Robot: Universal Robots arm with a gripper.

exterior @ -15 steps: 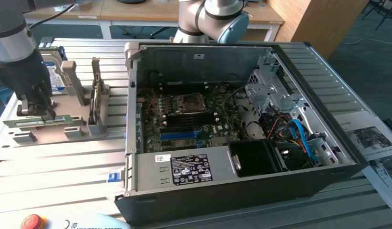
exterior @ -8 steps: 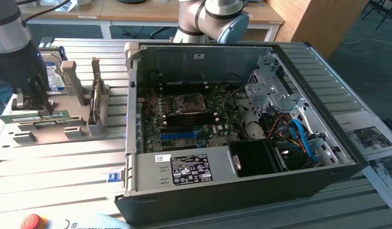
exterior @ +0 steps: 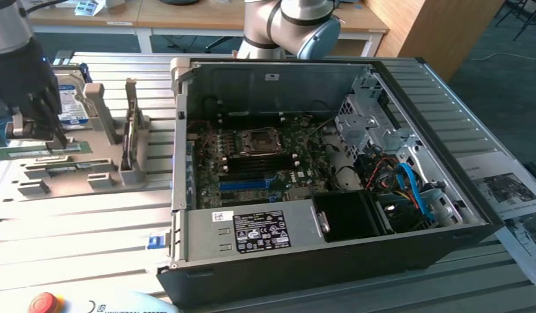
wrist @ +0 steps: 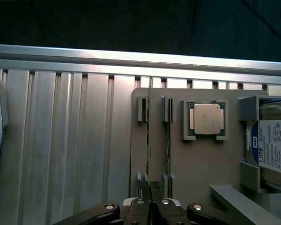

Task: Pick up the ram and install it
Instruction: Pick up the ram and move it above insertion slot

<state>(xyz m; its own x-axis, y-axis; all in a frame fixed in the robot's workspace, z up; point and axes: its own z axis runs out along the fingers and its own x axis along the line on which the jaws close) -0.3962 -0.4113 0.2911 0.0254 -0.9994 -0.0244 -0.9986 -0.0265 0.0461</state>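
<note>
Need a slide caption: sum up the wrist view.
Fingers shut on a ram stick held on edge above a grey holder, beside a second stick, a processor and a hard drive.

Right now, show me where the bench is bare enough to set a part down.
Bare slats lie between the grey fixture, the computer case and the red button; another strip flanks the case at the exterior view's right, by the papers. Crowded: the fixture, where the gripper clamps the ram, and the case's inside.

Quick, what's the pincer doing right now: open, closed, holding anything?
The pincer is closed on the ram, which is seen edge-on between its fingers.
</note>
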